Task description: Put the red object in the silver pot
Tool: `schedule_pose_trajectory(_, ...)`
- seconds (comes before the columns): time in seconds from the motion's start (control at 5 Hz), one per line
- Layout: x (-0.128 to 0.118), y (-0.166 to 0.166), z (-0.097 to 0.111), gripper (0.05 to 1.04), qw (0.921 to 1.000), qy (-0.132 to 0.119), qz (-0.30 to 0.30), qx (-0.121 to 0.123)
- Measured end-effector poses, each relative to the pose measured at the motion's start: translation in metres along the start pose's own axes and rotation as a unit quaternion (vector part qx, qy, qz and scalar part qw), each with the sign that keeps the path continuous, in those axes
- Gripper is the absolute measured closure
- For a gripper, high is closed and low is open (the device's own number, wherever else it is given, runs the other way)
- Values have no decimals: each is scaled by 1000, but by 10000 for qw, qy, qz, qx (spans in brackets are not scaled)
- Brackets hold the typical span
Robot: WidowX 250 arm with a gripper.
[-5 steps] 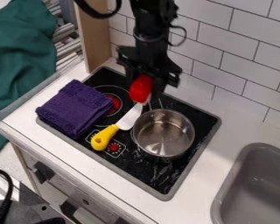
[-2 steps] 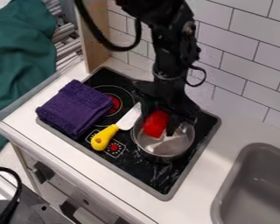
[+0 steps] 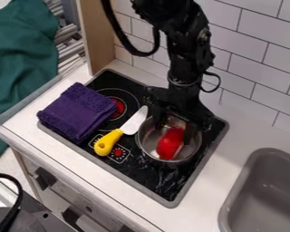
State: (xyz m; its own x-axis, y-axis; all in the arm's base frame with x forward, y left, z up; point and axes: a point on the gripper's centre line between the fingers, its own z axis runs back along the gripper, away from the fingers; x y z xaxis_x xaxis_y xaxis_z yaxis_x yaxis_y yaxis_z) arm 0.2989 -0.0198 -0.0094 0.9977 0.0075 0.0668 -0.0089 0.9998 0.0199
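Nearest the camera, at the lower left, black knobs point(image 3: 44, 179) are seen on the cabinet front point(image 3: 69, 195), and above them the white counter point(image 3: 244, 136) is reached, with the grey sink point(image 3: 262, 195) set in at the right. Onto the black stovetop point(image 3: 144, 170): a yellow-handled knife point(image 3: 108, 142) is laid there, its blade angled up just beside the silver pot point(image 3: 141, 146). And into the pot, where the red object point(image 3: 169, 144) is found, down inside the rim and tilted! Right over it the black gripper point(image 3: 174, 134) is lowered, its two fingers spread well apart, with nothing seen clamped between them; whether the red object is touched by one finger cannot be told. To the left, a folded purple towel point(image 3: 78, 111) is spread across the stovetop's edge. Farthest off, the scene is backed by a wooden panel point(image 3: 99, 36) and white wall tiles point(image 3: 256, 50).
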Motion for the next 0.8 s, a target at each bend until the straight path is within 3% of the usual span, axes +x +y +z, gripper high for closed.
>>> schedule_pose_trajectory(0.2,1,0,0,64,10000,-23,-15,-2)
schedule_pose_trajectory(0.4,0,4,6,73,10000,-27,-13,46)
schedule_pose_trajectory(0.6,4,21,41,73,9986,-428,281,122)
schedule_pose_trajectory(0.8,5,47,53,73,9954,-620,724,26)
